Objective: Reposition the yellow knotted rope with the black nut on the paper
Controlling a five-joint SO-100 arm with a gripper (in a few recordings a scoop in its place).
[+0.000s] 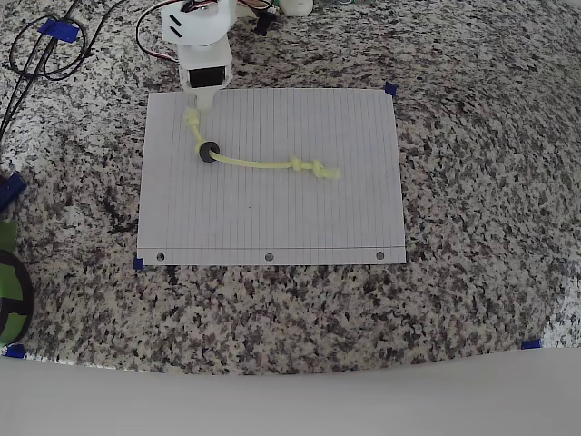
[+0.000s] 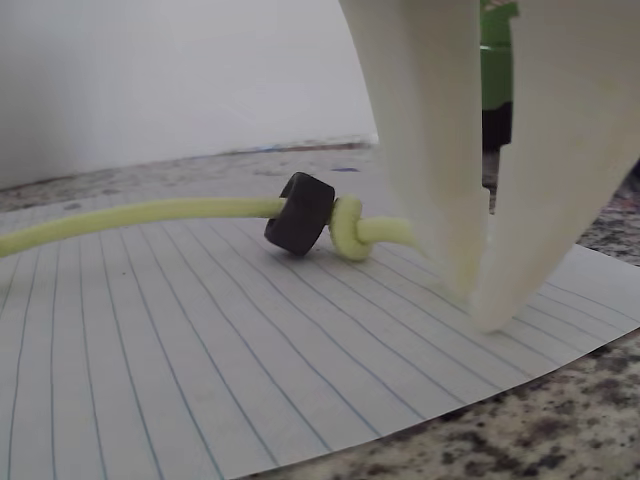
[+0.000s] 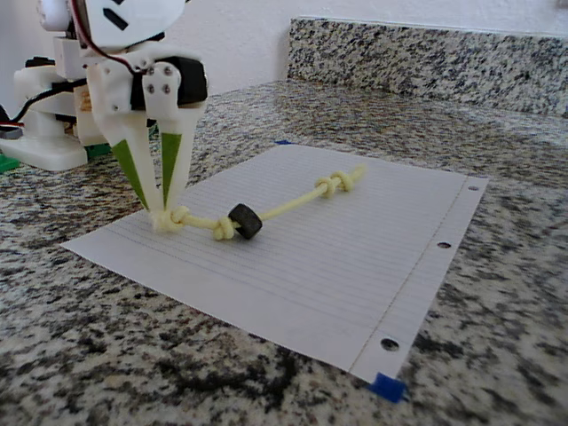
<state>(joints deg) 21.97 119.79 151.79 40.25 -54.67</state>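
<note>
One rope (image 1: pixel 259 164), one nut (image 1: pixel 209 152), one paper (image 1: pixel 272 218).

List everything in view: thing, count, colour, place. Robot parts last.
paper: one, white, lined, lying on the counter.
yellow knotted rope: one, pale yellow-green, lying across the paper.
black nut: one, black, on the rope beside a knot.
tape pieces: several, blue, at paper corners and on the counter.
counter: one, speckled granite, under everything.
cables: a few, black, overhead view's top left.
gripper: one, white, closed beside the rope's end at the paper's edge.
</note>
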